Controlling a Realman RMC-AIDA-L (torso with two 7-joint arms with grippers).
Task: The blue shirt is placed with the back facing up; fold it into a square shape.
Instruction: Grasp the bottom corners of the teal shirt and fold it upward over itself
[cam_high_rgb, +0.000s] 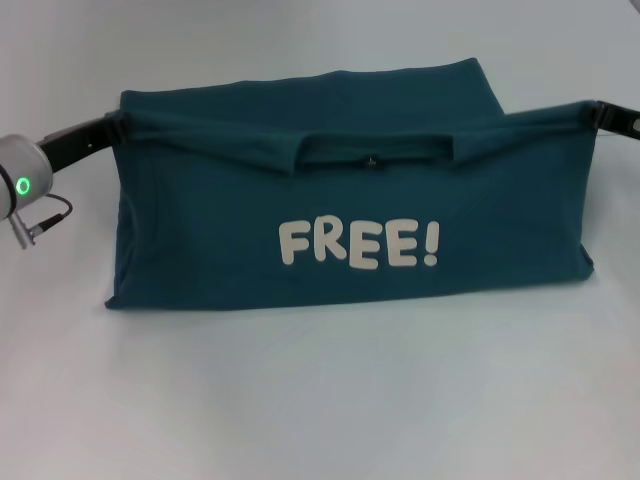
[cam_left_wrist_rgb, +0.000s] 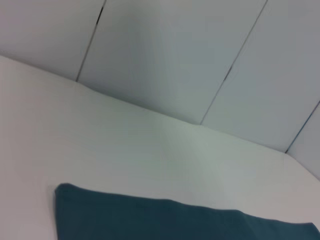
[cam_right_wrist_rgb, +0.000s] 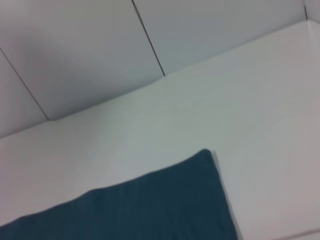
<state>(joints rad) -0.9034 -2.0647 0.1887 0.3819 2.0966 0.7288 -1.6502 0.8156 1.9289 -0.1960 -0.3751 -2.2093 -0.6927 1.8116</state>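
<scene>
The blue shirt (cam_high_rgb: 340, 200) is a dark teal tee with white "FREE!" lettering (cam_high_rgb: 358, 243) on the side facing me. Its near part is lifted and stretched taut between both grippers, the collar (cam_high_rgb: 372, 152) sagging at the middle of the raised edge. The rest lies flat on the white table (cam_high_rgb: 320, 400) behind. My left gripper (cam_high_rgb: 113, 128) pinches the raised edge's left corner. My right gripper (cam_high_rgb: 590, 110) pinches the right corner. The shirt's flat part shows in the left wrist view (cam_left_wrist_rgb: 175, 220) and the right wrist view (cam_right_wrist_rgb: 150, 210).
The left arm's grey wrist with a green light (cam_high_rgb: 22, 185) sits at the left edge. Grey wall panels (cam_left_wrist_rgb: 175, 55) stand behind the table's far edge.
</scene>
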